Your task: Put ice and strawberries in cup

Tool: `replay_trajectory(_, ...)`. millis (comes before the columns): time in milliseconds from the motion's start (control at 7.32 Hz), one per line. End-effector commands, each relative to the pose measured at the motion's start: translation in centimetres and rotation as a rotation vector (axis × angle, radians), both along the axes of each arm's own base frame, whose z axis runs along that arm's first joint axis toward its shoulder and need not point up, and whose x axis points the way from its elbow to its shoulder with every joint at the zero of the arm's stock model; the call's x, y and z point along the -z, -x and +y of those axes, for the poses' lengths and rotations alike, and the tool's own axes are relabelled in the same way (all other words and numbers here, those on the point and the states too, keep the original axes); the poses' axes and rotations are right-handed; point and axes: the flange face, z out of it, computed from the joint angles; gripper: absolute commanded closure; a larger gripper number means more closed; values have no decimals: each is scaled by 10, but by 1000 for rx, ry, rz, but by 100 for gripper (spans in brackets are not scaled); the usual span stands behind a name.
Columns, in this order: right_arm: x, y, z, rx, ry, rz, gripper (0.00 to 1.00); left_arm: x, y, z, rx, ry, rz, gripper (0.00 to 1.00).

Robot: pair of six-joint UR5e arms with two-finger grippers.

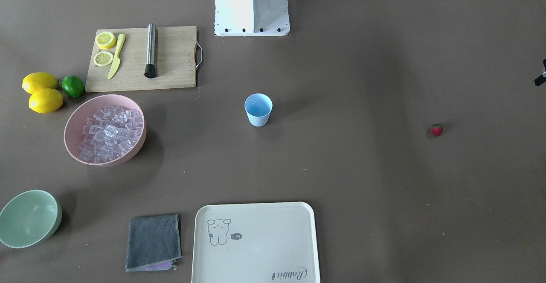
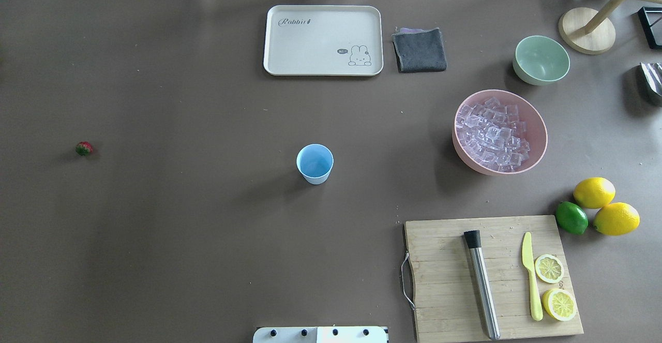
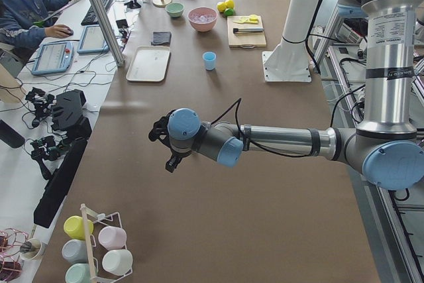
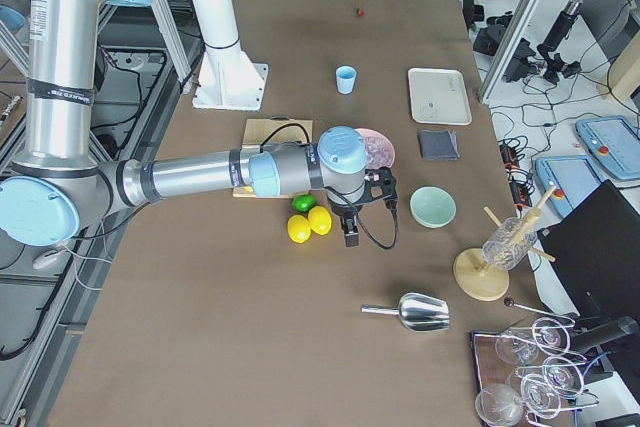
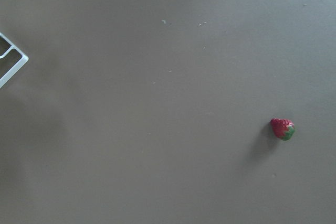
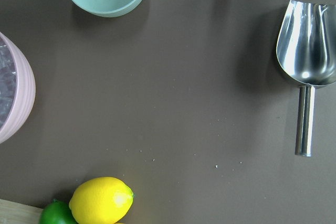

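Note:
The light blue cup [image 1: 258, 109] stands upright and empty mid-table; it also shows in the overhead view [image 2: 315, 163]. The ice [image 2: 494, 137] is piled in a pink bowl [image 2: 540, 120] on the robot's right. One red strawberry [image 2: 84, 148] lies alone far on the robot's left, and shows in the left wrist view [image 5: 282, 129]. My left gripper [image 3: 165, 147] hangs above the table near the left end. My right gripper [image 4: 351, 235] hovers beside the lemons. Both show only in side views, and both are open.
A cutting board [image 2: 450, 281] holds lemon slices, a yellow knife and a steel muddler [image 2: 482, 283]. Two lemons [image 2: 615, 218] and a lime [image 2: 571, 217] lie beside it. A pale green bowl [image 2: 541, 60], grey cloth [image 2: 419, 49], cream tray [image 2: 323, 40] and metal scoop [image 6: 307, 51] are around.

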Motion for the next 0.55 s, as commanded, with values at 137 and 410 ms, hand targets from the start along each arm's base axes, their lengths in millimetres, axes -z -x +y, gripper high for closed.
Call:
replay_trajectory(137,50,53,-29,-151,106,-85,0,-28,-6,-17,47,110,11,2)
replay_trajectory(410,100,151,-62,-218,182,-47,0,-27,-21,-21,88,150,-41,2)
